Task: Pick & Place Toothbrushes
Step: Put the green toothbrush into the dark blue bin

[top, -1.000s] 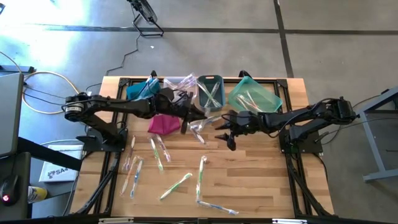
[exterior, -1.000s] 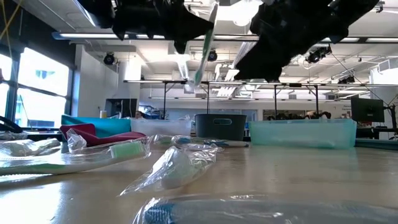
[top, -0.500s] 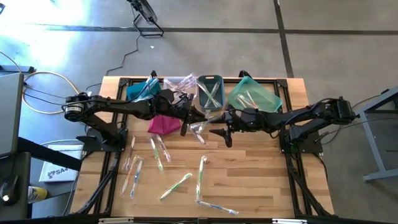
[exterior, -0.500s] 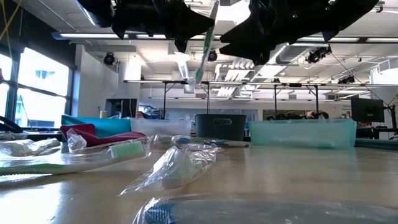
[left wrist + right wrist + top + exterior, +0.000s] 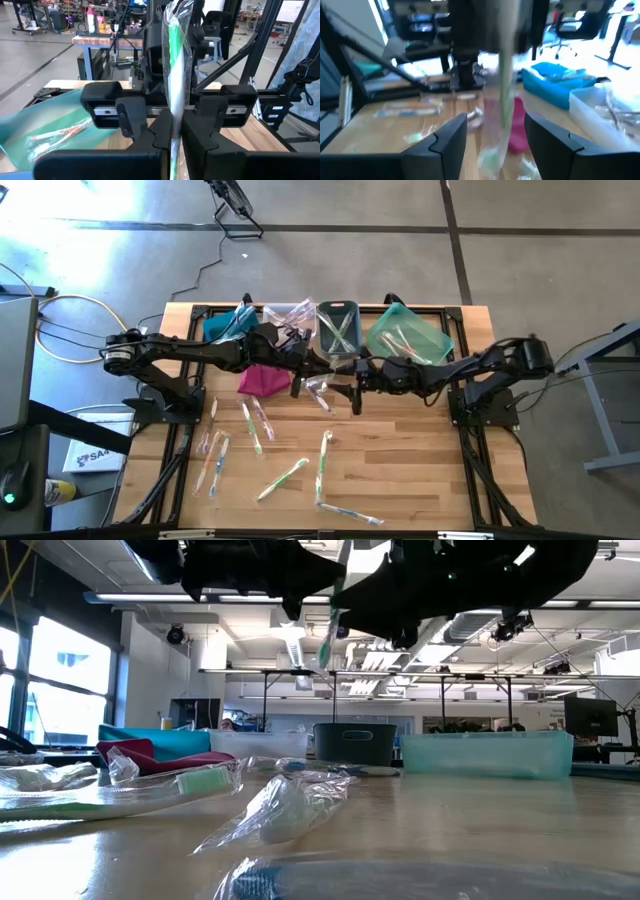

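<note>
- Since the green toothbrush (image 5: 176, 75) hangs upright in its clear wrapper, mid-frame above the table, we've got the left gripper (image 5: 172, 132) clamped on it.
- Right gripper (image 5: 495, 135), fingers spread, faces it with the long axis running between them, so it's nearest.

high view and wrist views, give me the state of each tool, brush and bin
left tool: shut on the green toothbrush, above the table's middle.
green toothbrush: in clear wrap, held upright, off the table.
right tool: open, fingers either side of the held brush, not gripping.
loose toothbrushes: lying scattered on the table.
grey bin: holds brushes.
teal bin: holds brushes.
</note>
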Robot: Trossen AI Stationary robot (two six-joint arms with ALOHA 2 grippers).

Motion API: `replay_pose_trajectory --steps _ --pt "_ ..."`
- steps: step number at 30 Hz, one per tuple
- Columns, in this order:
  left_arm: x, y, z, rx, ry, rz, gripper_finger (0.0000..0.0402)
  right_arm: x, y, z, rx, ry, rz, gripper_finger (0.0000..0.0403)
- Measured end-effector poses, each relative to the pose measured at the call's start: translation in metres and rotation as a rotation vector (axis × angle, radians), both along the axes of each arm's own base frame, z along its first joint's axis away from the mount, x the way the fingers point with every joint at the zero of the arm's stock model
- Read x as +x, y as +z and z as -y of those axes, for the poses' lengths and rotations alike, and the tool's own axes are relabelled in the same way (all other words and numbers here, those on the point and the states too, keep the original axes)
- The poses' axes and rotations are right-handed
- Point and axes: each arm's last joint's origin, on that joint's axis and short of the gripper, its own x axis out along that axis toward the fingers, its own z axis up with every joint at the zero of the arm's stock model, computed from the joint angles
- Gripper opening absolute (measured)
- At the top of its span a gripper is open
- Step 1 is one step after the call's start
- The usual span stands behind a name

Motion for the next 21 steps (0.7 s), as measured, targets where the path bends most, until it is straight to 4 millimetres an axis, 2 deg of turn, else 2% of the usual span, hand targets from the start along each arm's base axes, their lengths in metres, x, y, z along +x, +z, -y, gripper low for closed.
replay_pose_trajectory --steps 5,8,21 --pt "0.0 0.0 0.0 0.0 0.0 0.0 0.0017 0.0037 0.0008 0.0003 -0.001 -0.002 0.063 0.019" --pt "0.0 -0.0001 0.0 0.0 0.0 -0.001 0.0017 0.0038 0.0004 0.0004 -0.001 -0.013 0.061 0.0174" --pt "0.0 -0.0001 0.0001 -0.006 -0.002 -0.002 0.0017 0.0038 0.0004 0.0005 -0.001 -0.016 0.06 0.0018"
